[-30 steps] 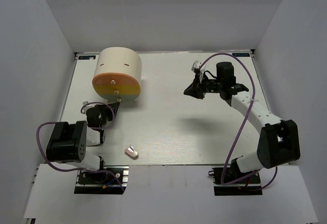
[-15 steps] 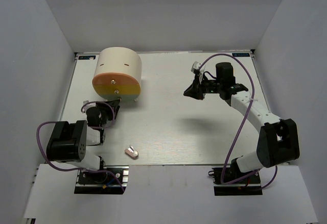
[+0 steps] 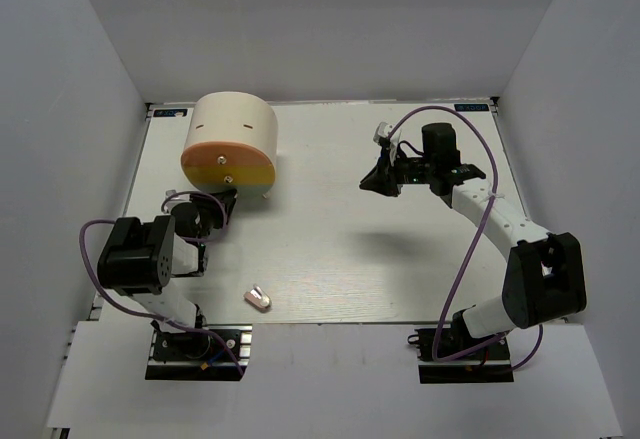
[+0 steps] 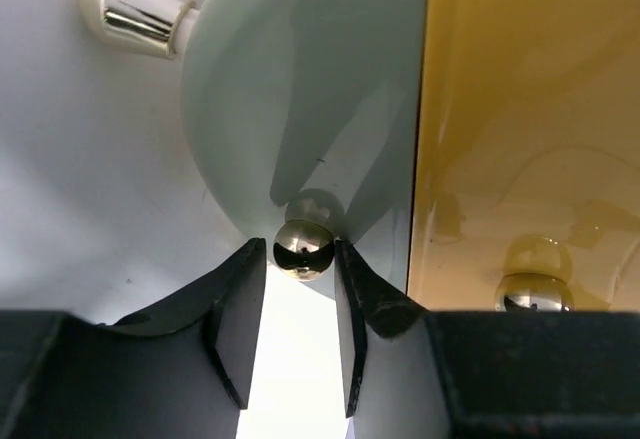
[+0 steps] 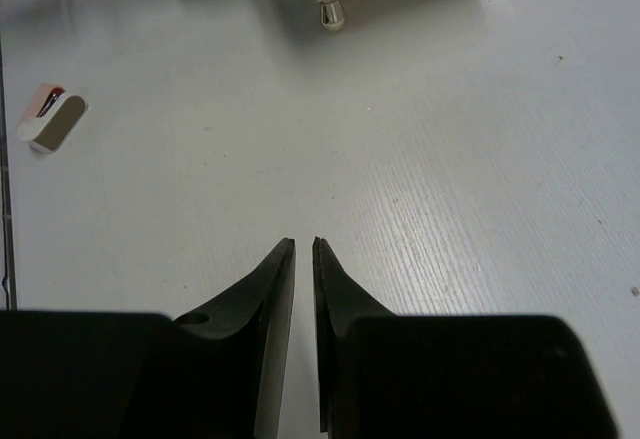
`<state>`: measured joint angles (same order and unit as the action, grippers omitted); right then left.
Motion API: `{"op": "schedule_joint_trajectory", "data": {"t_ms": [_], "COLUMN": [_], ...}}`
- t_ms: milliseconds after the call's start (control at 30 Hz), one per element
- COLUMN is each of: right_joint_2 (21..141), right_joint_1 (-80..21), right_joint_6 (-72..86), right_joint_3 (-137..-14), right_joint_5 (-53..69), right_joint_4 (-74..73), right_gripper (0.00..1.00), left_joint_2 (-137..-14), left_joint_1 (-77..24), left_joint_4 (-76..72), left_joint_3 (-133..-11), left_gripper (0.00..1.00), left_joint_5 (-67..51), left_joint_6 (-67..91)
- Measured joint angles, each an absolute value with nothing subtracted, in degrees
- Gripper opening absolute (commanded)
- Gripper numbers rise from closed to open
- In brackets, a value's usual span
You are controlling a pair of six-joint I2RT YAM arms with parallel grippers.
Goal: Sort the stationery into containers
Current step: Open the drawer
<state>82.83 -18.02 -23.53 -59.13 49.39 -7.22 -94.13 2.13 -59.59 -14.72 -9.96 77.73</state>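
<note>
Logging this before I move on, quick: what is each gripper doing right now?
Left gripper: closing on a small metal knob.
Right gripper: all but closed, holding nothing.

Overhead view takes the whole table (image 3: 400, 259); both wrist views, low down, share its box (image 3: 232, 131).

No word, brand or number can be read in any view. On the table's (image 3: 330, 259) far edge, one small blue sticker (image 3: 170, 113) sits at 11 o'clock and another (image 3: 476, 108) at 1 o'clock, their print too small to read.
</note>
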Motion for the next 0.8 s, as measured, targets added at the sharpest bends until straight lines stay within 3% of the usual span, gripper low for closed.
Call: {"op": "schedule_joint_trajectory", "data": {"t_ms": [167,400,800], "right_joint_2": [82.98,83.94,84.07], "right_joint_1": [-18.02,-18.02,-18.02], "right_joint_6": [-23.81,-23.99,-24.67], "right_joint_3": [-59.13,-59.13,-59.13], "right_joint_5": [49.39,49.28,49.23], "right_joint_4": [-7.31,-7.49,-7.66], "right_gripper": [0.19,0.19,0.19], "left_joint_2": [-95.98,-96.31,-92.71], "left_joint_1": [2.13,2.13,1.76], "left_joint_4": [-62.89,-63.61,-66.59], "left_joint_3": [-14.72,-14.7,-8.45], "left_gripper": [0.38,0.16,0.14], "left_joint_5": [-9.93,-9.91,-9.47], "left_joint_6": [77.69,77.43,77.41]}}
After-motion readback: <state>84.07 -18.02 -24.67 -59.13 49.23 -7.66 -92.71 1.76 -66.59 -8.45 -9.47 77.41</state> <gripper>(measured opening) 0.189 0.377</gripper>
